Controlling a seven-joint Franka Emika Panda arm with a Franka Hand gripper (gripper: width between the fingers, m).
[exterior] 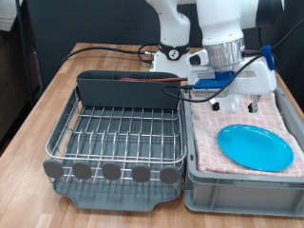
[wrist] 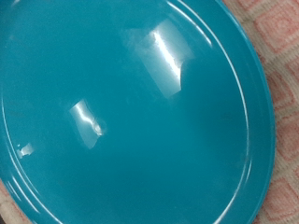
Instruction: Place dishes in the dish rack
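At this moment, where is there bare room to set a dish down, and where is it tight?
The dish rack shows bare wire grid between its tall back compartment and front tabs. In the grey tub, checked cloth is bare at the exterior view's left of the plate. It is crowded above the plate, where the gripper hangs.

A grey tub sits on the wooden surface, at about 4 o'clock in the exterior view. A pink checked cloth lines the tub; it shows again in the wrist view. Black cables trail across the surface near 12 o'clock
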